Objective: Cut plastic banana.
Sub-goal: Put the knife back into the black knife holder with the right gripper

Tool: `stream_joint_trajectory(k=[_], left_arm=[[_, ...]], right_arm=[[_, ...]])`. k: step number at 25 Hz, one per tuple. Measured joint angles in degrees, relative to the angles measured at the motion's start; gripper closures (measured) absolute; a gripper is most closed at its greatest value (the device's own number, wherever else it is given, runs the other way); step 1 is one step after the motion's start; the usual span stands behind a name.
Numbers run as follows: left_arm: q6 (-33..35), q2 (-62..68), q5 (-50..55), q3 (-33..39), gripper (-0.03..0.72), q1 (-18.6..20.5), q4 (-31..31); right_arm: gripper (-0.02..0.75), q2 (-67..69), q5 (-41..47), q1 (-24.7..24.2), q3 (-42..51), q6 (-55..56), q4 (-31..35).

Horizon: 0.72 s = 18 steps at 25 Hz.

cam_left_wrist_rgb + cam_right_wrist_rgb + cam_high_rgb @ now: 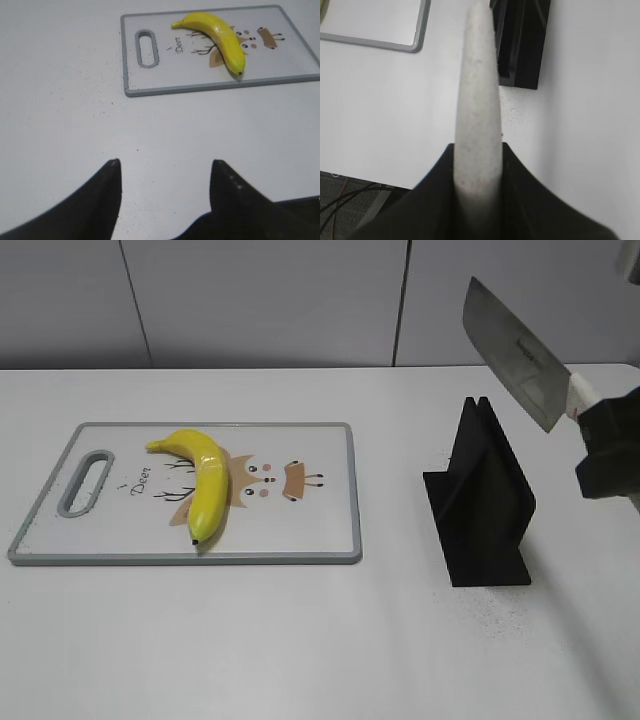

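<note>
The plastic banana (205, 483) is glossy yellow and lies on the white cutting board (320, 540) at the table's left; it also shows in the left wrist view (220, 37). My right gripper (607, 455) is shut on the white handle (477, 100) of a cleaver. Its steel blade (512, 350) is held up in the air, above and right of the black knife stand (485, 500). My left gripper (165, 167) is open and empty, over bare table in front of the board. It is out of the exterior view.
The cutting board (200, 85) has a grey rim, a handle slot (88, 480) at its left end and a deer drawing. The black stand (520, 40) is upright right of the board. The table's near edge and floor cables (345, 200) show in the right wrist view.
</note>
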Motion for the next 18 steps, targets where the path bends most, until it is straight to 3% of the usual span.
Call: stream_joint_trajectory(k=[6,18], left_arm=[[-0.52,0.0,-6.49,2.67,0.147,0.0,-0.92],[-0.69,0.0,-7.64,3.12,0.161,0.0,-0.98]], right_arm=[[0.577,-1.62,-1.98,0.0,5.42,3.86,-1.9],[0.577,-1.45,-11.08,0.0,9.93,9.4,-6.92]])
